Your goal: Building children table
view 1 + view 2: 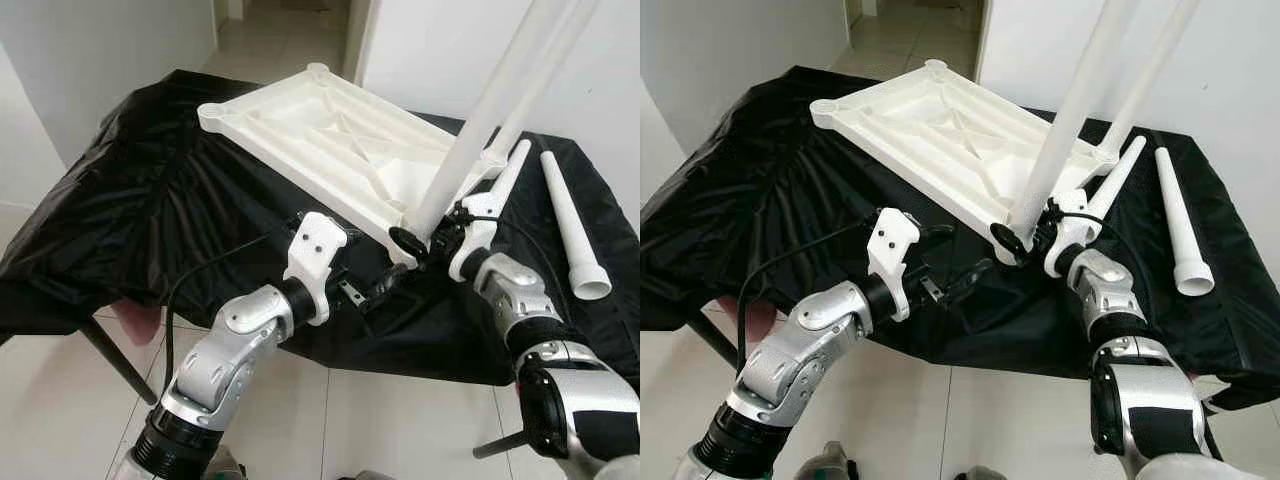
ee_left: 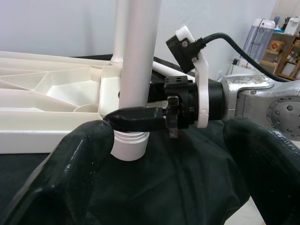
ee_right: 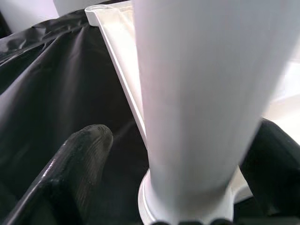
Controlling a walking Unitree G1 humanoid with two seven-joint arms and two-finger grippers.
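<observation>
A white-walled room with a pale tiled floor holds a surface draped in glossy black cloth [image 1: 150, 190]. On it the white ribbed plastic tabletop [image 1: 330, 135] lies upside down, running from the far left corner toward the near edge. One long white plastic leg [image 1: 1135, 100] already stands in the right-hand corner socket. The right tool [image 1: 432, 238] is open around a second white tube leg [image 1: 480, 120], held upright at the near corner with its base in the socket. The left tool [image 1: 385, 285] hovers open just beside it, fingers apart. Two more tapered white legs [image 1: 575, 225] lie loose near the right edge, so the build looks under halfway.
</observation>
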